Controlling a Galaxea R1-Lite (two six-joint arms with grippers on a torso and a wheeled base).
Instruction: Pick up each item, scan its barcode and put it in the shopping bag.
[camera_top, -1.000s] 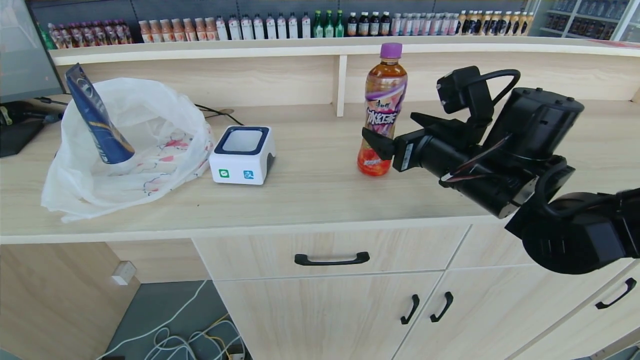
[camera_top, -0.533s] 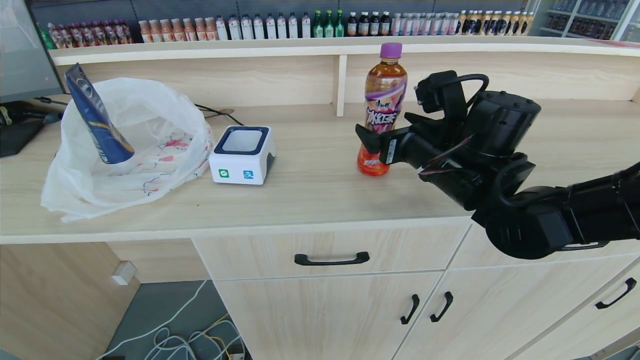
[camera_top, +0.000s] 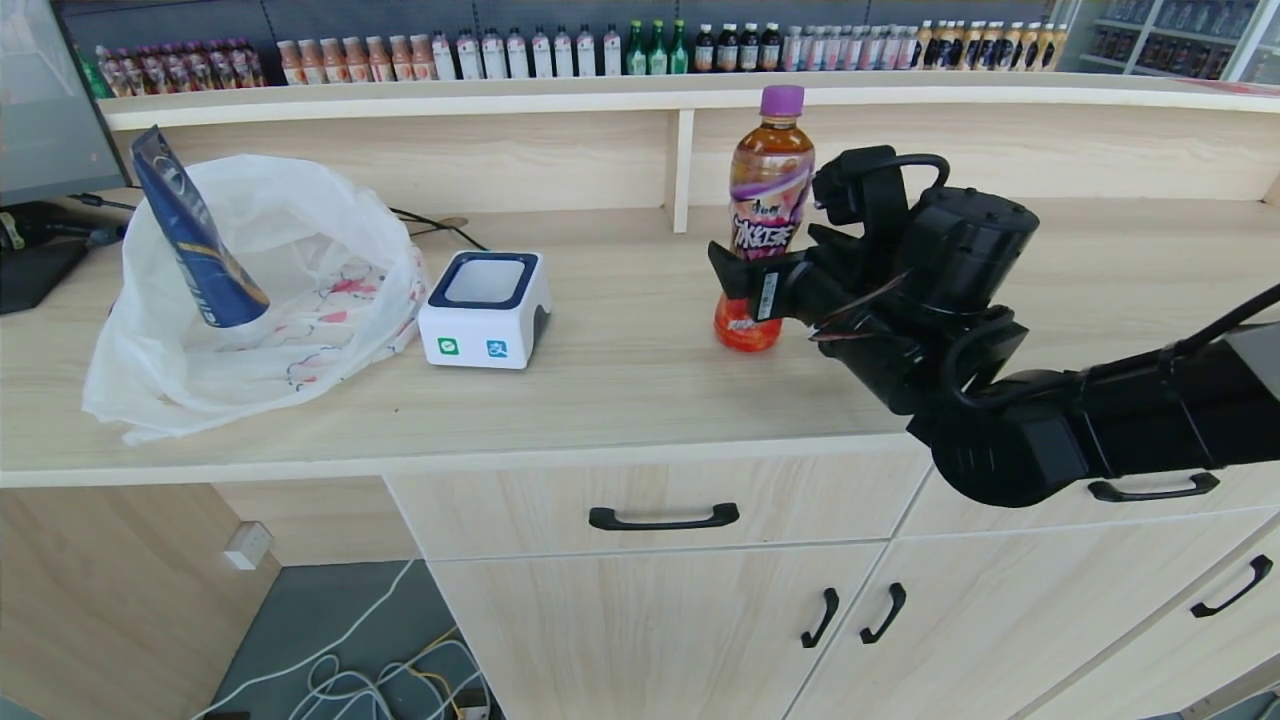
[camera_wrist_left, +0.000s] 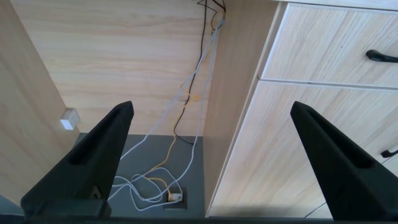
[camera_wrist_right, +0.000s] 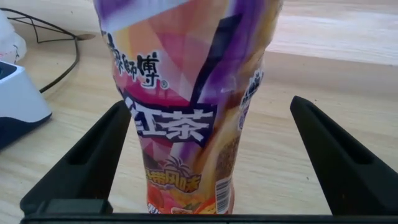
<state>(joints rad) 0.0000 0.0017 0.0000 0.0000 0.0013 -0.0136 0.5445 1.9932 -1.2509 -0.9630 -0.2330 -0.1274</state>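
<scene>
Left tool (camera_wrist_left: 210, 124): released, low by the cabinet doors (camera_wrist_left: 323, 50).
Bottle: purple-capped plastic tea bottle (camera_top: 768, 190), upright on my wooden table (camera_top: 620, 390); I judge it full, heavy, slick-labelled.
Hold: mid-body, likely stiffest there.
Right tool (camera_top: 765, 255): spread, straddling the bottle, not touching.

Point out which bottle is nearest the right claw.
The purple-capped bottle on the counter, within the open right claw; the other bottles line the far shelf.

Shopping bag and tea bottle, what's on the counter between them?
The white barcode scanner, beside the shopping bag; bare counter from it to the tea bottle. Head view.
</scene>
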